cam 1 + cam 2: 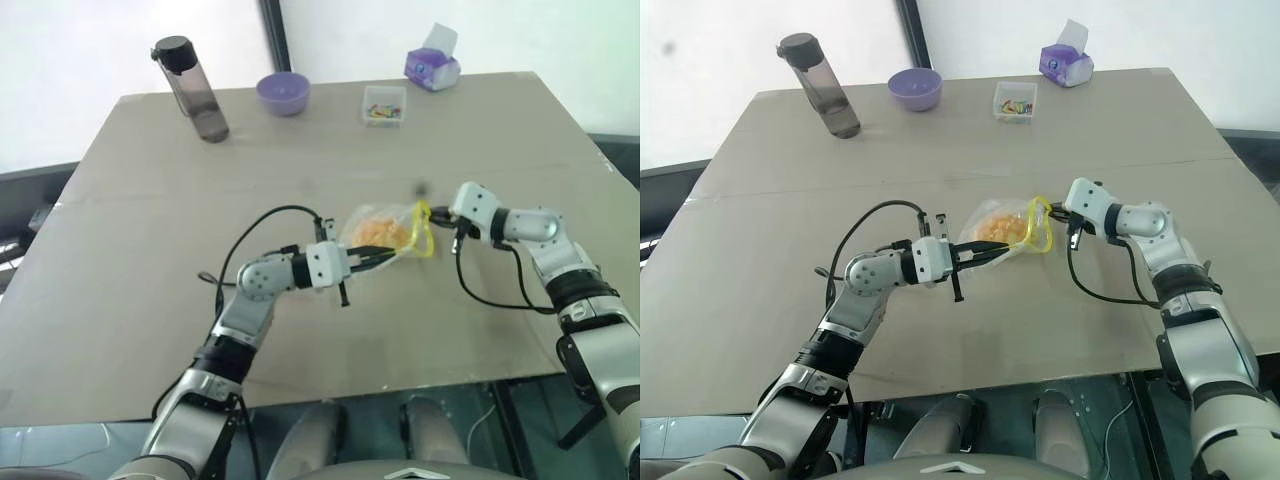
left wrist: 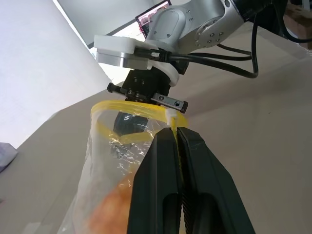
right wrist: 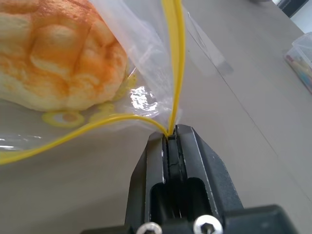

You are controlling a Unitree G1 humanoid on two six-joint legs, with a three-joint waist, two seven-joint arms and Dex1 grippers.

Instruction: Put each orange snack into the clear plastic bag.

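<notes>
Table (image 1: 150, 200) | bun (image 1: 380, 233) inside bag (image 1: 400, 222) | between both tools, pinching bag

- Left arm reaches in from the near left, forearm angled toward table centre, wrist bent so the left gripper (image 1: 385, 256) points level toward the robot's right.
- Its black fingers (image 2: 195, 161) are pressed together, pinching the yellow seal strip of the clear plastic bag (image 1: 385, 232).
- Right arm comes in from the right, elbow bent, right gripper (image 1: 437, 216) pointing left and slightly down.
- Right jaws clamped on the strip's far end.
</notes>
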